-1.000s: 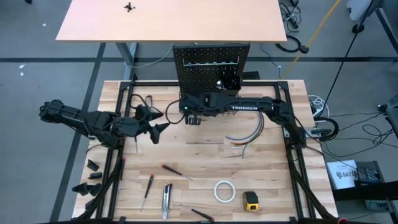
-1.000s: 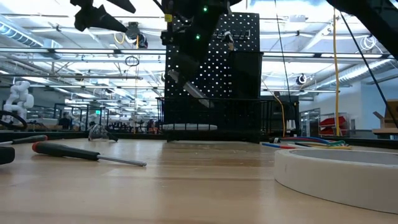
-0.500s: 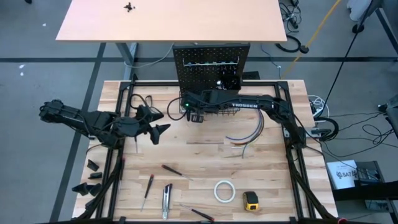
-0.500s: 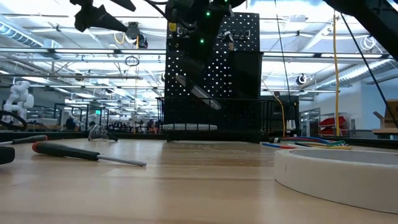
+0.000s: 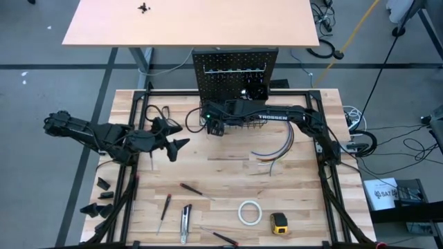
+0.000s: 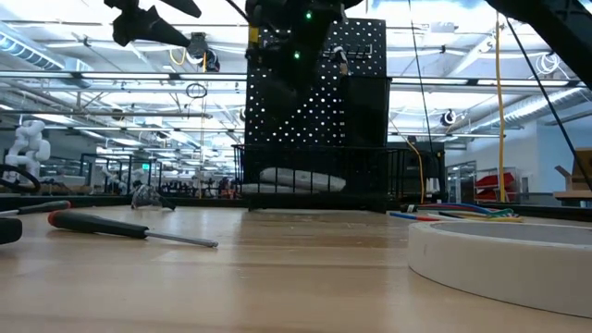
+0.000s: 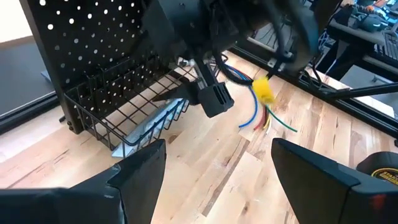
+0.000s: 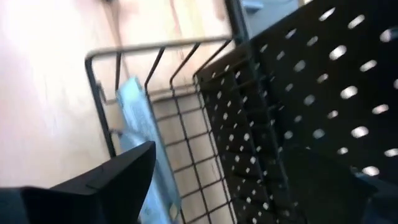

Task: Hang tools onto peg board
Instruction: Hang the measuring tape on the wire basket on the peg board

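The black peg board (image 5: 235, 69) stands upright at the table's far edge, with a black wire basket (image 7: 118, 106) at its foot. A grey utility knife (image 7: 155, 121) lies flat on the basket's floor (image 6: 296, 180). My right gripper (image 5: 214, 127) hangs open above the basket's left part, its fingers (image 8: 99, 180) wide apart with nothing between them; the knife (image 8: 140, 137) shows below. My left gripper (image 5: 178, 145) waits open and empty over the table's left part, raised above the wood.
Loose tools lie near the front edge: screwdrivers (image 5: 190, 188) (image 5: 164, 211), a second grey knife (image 5: 185, 223), a white tape roll (image 5: 250, 213) and a yellow tape measure (image 5: 279, 223). A bundle of coloured wires (image 5: 277, 149) lies right of centre.
My right gripper has opened above the basket and let go of the grey utility knife. The knife hung tilted below the fingers before; it has fallen into the wire basket and now lies flat on its floor.
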Available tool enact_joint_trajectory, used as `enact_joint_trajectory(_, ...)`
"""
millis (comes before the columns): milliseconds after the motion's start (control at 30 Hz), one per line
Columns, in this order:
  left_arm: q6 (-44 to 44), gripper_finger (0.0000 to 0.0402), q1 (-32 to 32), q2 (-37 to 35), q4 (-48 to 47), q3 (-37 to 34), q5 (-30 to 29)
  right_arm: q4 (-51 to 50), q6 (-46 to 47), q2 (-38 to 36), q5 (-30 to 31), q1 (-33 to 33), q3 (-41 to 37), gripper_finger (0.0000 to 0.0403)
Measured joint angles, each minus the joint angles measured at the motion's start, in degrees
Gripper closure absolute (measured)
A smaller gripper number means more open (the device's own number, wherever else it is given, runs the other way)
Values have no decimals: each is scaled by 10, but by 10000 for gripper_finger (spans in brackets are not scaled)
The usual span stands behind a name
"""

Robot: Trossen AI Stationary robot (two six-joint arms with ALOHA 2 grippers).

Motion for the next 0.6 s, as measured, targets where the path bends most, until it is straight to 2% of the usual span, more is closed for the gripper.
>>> enact_joint_trajectory(200,27,110,0,0,0,0,3,9,28,-43,-4,26,0,64)
enact_joint_trajectory(267,36,110,0,0,-1,0,10,-3,48,-61,-22,39,0,64)
enact_joint_trajectory(500,69,110,0,0,-6,-4,40,-65,201,-121,-220,89,2,64)
enact_joint_trajectory(600,97,110,0,0,-4,-13,62,-129,265,-133,-270,114,1,64)
